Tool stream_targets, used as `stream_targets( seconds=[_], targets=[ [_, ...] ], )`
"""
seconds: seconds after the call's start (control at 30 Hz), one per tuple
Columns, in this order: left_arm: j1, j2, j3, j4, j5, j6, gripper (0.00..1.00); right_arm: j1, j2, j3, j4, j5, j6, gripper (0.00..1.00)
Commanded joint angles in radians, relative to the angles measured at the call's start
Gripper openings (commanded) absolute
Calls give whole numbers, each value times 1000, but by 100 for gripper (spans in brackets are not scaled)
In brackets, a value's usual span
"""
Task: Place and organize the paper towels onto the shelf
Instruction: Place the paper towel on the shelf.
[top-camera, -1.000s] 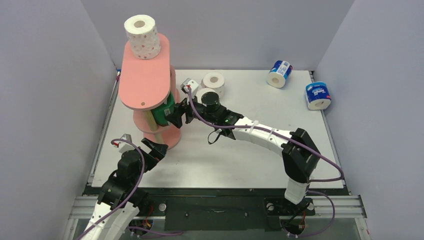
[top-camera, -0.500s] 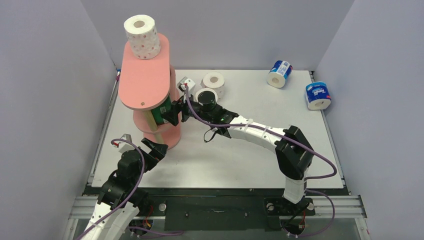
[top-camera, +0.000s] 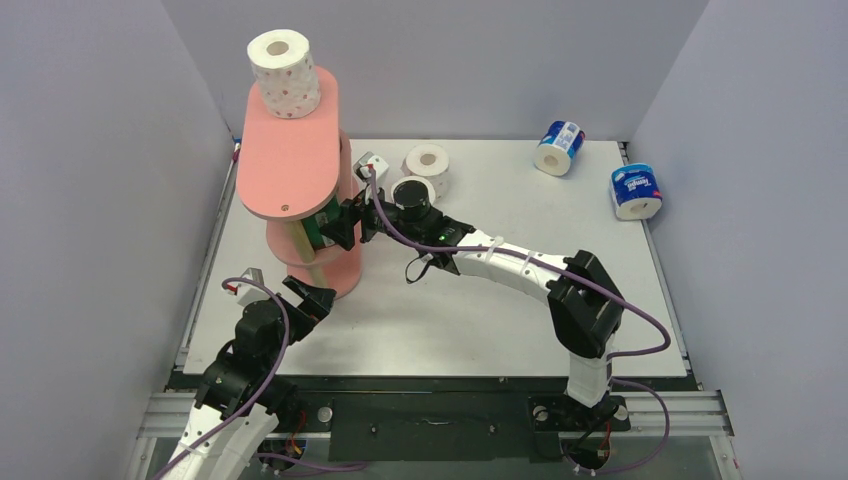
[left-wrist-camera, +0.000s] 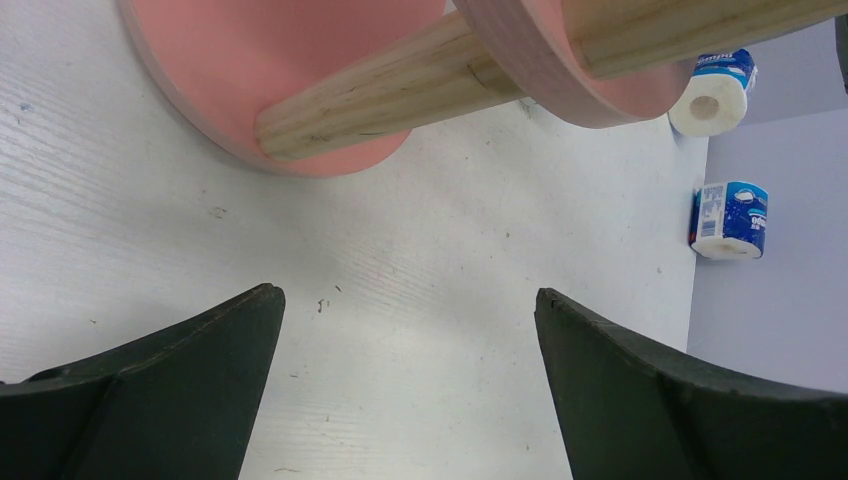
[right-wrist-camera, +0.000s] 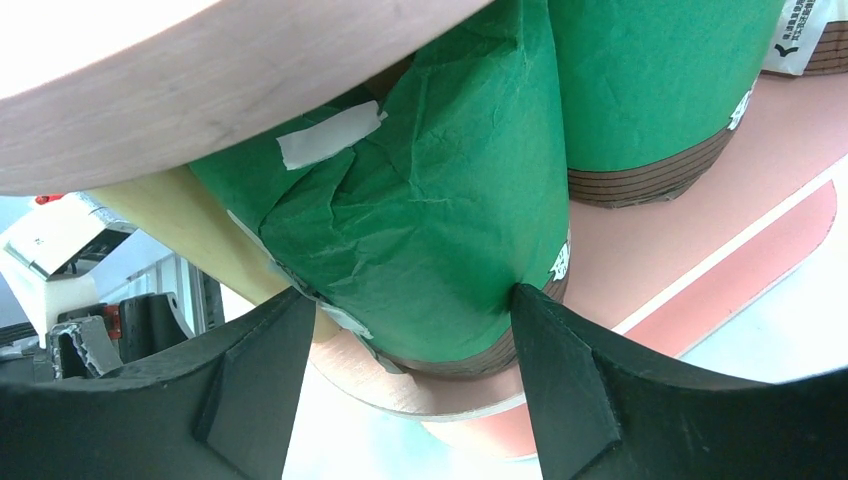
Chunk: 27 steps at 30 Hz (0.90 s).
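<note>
The right claw (top-camera: 335, 225) reaches under the top board of the shelf (top-camera: 290, 160), at its middle tier. In the right wrist view its two fingers close on the lower end of a green roll (right-wrist-camera: 440, 200), one on each side, and both touch the wrapper. The roll is tilted, with its brown lower edge just over the pink middle board (right-wrist-camera: 650, 240). I cannot tell whether it rests there. A strip of white tape sits on its wrapper. Just behind it a second green roll (right-wrist-camera: 650, 80) stands upright on the same board.

The left claw (left-wrist-camera: 405, 295) is spread wide and has hold of nothing. It hovers low over the surface (top-camera: 450, 310), near the shelf's base board (left-wrist-camera: 260, 70) and a wooden post (left-wrist-camera: 390, 95).

A dotted roll (top-camera: 285, 72) stands upright at the far end of the top board. On the surface, a white roll (top-camera: 428, 165) stands just right of the shelf, beyond the right arm. Another one next to it is mostly hidden by the arm's wrist. Two blue rolls lie well apart from the shelf. One (top-camera: 559, 147) is on its side near the back wall, and the other (top-camera: 636, 191) is by the right wall.
</note>
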Motion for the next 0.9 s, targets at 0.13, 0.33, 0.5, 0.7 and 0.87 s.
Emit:
stream_targets(
  seconds=[0.13,0.33,0.5,0.7,0.87],
  targets=[
    [-5,-7,30,4,-13,4,96,17,26,68,59,-48,21,68],
    [-5,-8,32,4,-13,4,96,5,-31,10,74,-50,25,70],
    [-4,-6,30,7,-13,4,96,-15,-102,-55,110,-63,53,71],
    [-4,-4,28,10,-14,5,96,-45,-146,-119,171,-76,98,69],
    [-4,-1,30,13,-14,5,96,-72,-124,-139,255,-81,184,49]
  ],
)
